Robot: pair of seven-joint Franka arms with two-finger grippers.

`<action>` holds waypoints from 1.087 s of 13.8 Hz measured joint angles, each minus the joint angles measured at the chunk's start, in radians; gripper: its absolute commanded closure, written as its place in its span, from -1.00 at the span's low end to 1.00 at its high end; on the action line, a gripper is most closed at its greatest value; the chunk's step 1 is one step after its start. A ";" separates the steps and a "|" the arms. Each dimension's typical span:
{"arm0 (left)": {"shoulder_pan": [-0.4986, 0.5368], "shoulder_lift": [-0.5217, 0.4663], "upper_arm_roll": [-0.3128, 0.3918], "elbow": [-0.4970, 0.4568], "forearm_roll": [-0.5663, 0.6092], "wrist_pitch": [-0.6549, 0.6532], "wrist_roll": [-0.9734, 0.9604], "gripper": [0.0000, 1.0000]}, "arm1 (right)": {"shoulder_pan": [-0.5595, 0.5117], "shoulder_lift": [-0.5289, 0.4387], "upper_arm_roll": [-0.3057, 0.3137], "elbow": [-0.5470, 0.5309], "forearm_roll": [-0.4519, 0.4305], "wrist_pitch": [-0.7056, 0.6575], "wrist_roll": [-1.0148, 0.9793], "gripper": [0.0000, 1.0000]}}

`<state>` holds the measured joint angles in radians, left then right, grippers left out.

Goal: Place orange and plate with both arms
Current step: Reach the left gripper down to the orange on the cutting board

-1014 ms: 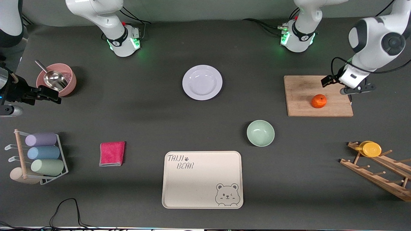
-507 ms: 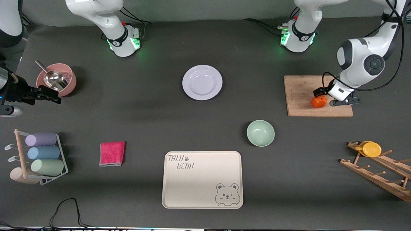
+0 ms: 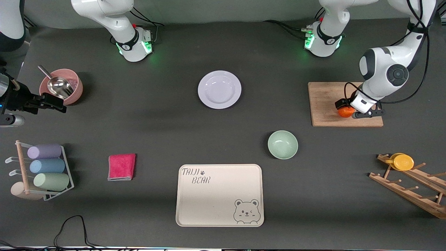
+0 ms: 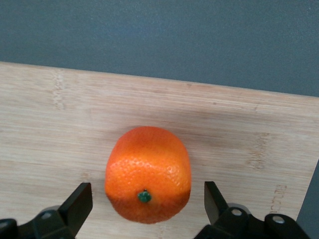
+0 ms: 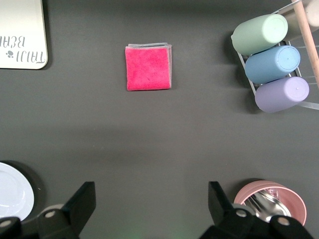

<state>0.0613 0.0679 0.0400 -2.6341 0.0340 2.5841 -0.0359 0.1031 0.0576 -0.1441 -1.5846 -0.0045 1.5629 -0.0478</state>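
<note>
Where table meets right arm's end: right gripper in air beside pink bowl, fingers spread, empty. Mid-table: plate, bare cloth all round. Toward left arm's end: orange on cutting board, near its front-camera edge; left gripper low, fingers apart, flanking, not touching.

bright orange fruit with a tiny green stem dot on a pale wood-grain board, lavender-white plate, mint bowl, hot pink cloth, cream tray with bear print, dark grey tabletop
</note>
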 measured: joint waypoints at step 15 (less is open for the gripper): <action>-0.002 0.012 0.000 0.007 -0.003 0.018 0.000 1.00 | 0.000 0.000 0.000 0.000 0.000 0.000 0.000 -1.00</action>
<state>0.0595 0.0803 0.0403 -2.6270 0.0307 2.6017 -0.0359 0.1030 0.0576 -0.1442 -1.5848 -0.0045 1.5627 -0.0478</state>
